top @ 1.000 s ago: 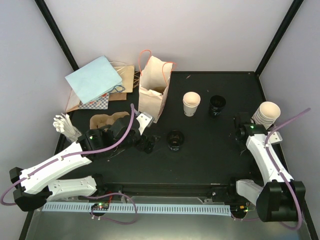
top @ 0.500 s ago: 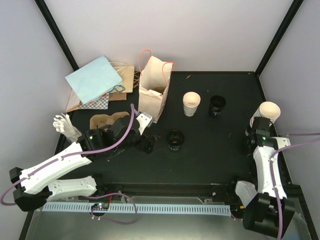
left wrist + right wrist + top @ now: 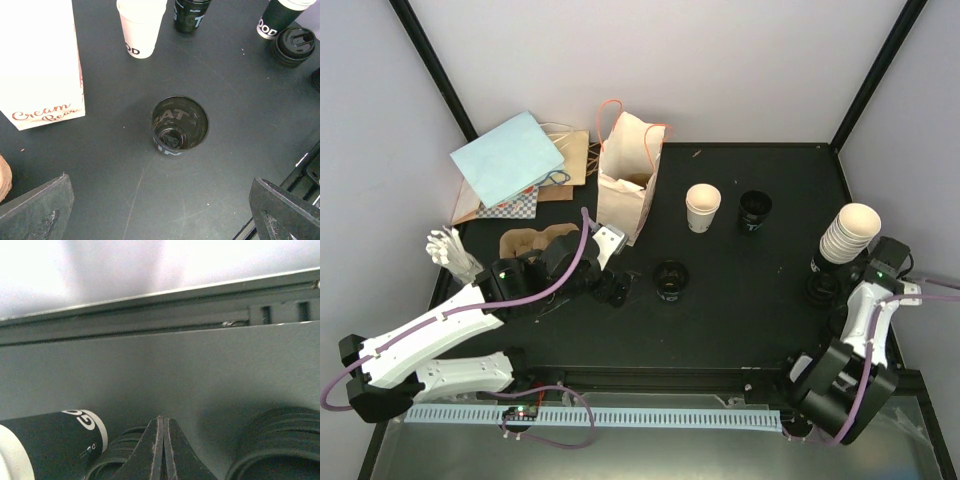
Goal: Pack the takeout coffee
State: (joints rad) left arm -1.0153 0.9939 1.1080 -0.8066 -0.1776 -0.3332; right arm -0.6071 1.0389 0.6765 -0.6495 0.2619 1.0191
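Overhead, a black tabletop (image 3: 740,320) holds a cream paper bag (image 3: 625,185) with orange handles, standing upright near the back left.

By my reading, the packing has barely begun. No cup in view wears a lid, and none sits in the bag as far as the open top shows, though its inside is mostly hidden. The white cup (image 3: 703,205) stands upright and uncovered just to the right of the bag. A second black cup (image 3: 754,210) stands further right of the bag. An open black cup (image 3: 670,277) stands in front of the bag, a little to its right. A brown pulp tray (image 3: 520,242) lies to the bag's front left, partly under the left arm, and the part that shows carries nothing. Far to the right of the bag stands a tall stack of cups (image 3: 850,228), with a pile of black lids (image 3: 823,290) in front of it. Lidding a cup, setting it in the tray and bagging it all look left to do.

The left fingers (image 3: 616,287) hover in front of the bag, spread wide and holding nothing. In the left wrist view the open black cup sits between and beyond them, apart from both, while the white cup stands further off beside the bag.

The right fingers (image 3: 162,440) are pressed together with nothing between them, low beside the black lids, far right of the bag and well apart from the white cup.
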